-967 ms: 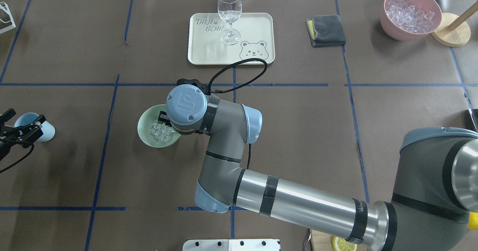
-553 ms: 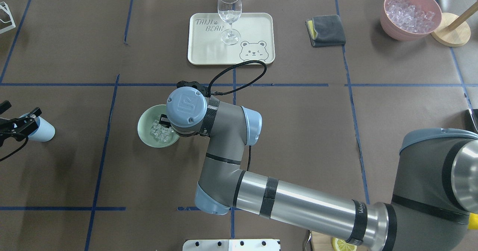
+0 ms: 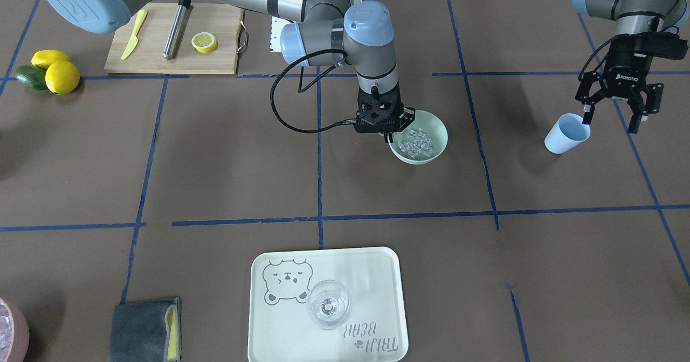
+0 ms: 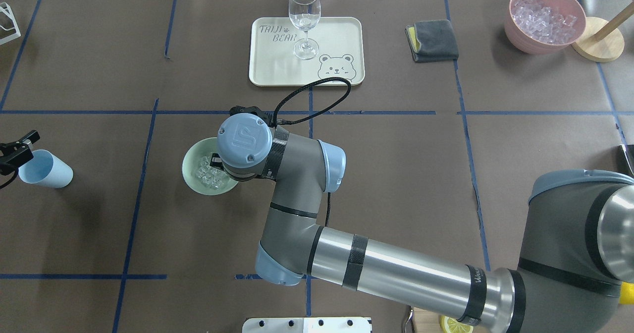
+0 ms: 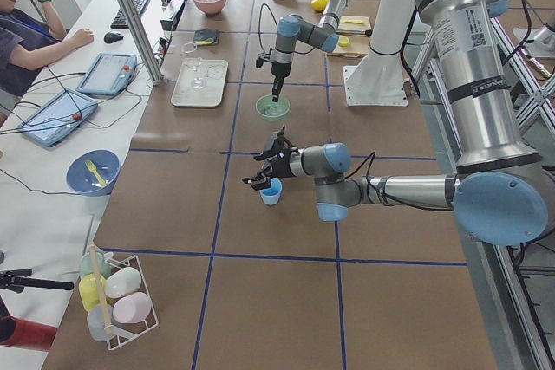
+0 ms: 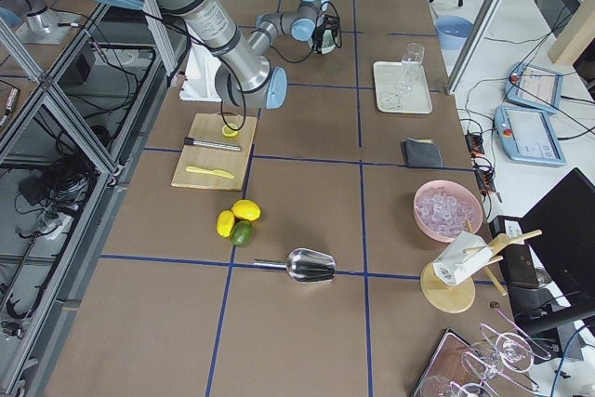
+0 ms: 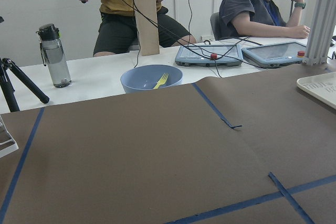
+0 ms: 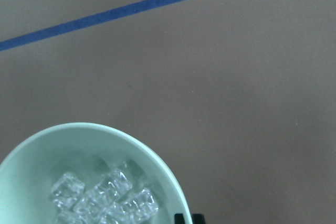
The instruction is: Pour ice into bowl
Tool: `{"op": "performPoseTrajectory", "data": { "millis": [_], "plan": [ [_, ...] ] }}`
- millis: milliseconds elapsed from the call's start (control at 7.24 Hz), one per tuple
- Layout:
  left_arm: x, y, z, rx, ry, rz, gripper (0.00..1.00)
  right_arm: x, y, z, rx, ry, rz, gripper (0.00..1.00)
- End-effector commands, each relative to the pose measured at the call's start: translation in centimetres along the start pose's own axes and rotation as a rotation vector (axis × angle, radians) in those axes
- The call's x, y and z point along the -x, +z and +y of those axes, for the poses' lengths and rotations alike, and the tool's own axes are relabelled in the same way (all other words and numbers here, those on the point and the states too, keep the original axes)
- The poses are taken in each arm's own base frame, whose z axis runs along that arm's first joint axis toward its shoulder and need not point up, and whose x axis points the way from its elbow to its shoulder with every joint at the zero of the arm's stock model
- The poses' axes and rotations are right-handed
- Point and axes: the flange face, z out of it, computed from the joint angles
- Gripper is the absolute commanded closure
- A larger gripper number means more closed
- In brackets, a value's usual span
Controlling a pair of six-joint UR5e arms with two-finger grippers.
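Cream tray [image 4: 342,35] on counter [image 4: 396,174]: "TAIJI BEAR" was printed in grey, next to a bear face. Left gripper [image 3: 609,122]: "ROBOTIQ" stood in white on the black body above the jaws. Lettering on the right arm's black band [image 4: 477,293] was too small to read.

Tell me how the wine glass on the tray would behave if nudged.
The wine glass, upright on the tray, looks top-heavy on its thin stem, so it would probably tip rather than slide. Thin clear glass: likely light, fragile and slippery to grip.
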Motion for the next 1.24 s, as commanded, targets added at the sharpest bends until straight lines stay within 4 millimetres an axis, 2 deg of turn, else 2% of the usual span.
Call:
{"op": "performPoseTrajectory", "data": {
  "millis": [0, 138, 276, 415, 553, 691, 829, 1106],
  "plan": [
    [4.3, -1.7, -5.7, 0.154, 0.074, -0.048, 0.00, -0.8, -5.1, -3.4, 0.032, 0.027, -0.030, 1.00],
    [4.5, -1.1, -5.6, 0.198, 0.110, -0.033, 0.00, -3.1, -8.8, -5.0, 0.017, 0.037, -0.021, 1.00],
    [4.8, -0.9, -5.2, 0.269, 0.129, -0.019, 0.00, -7.3, -12.6, -6.0, 0.003, 0.008, -0.001, 1.00],
    [4.7, 0.2, -6.4, 0.361, 0.090, 0.000, 0.00, -12.6, -15.2, -7.1, -0.009, -0.042, 0.032, 1.00],
    [5.3, 0.9, -7.1, 0.440, 0.121, 0.031, 0.00, -17.2, -16.9, -8.3, -0.034, -0.090, 0.051, 1.00],
    [6.3, 1.7, -8.8, 0.500, 0.171, -0.001, 0.00, -21.6, -18.1, -10.1, -0.050, -0.131, 0.082, 1.00],
    [7.0, 3.4, -11.7, 0.571, 0.180, -0.050, 0.00, -25.6, -18.5, -12.0, -0.045, -0.159, 0.118, 1.00],
    [10.0, 4.5, -19.4, 0.701, 0.186, -0.118, 0.00, -33.3, -20.0, -14.2, -0.039, -0.226, 0.179, 1.00]
  ]
}}
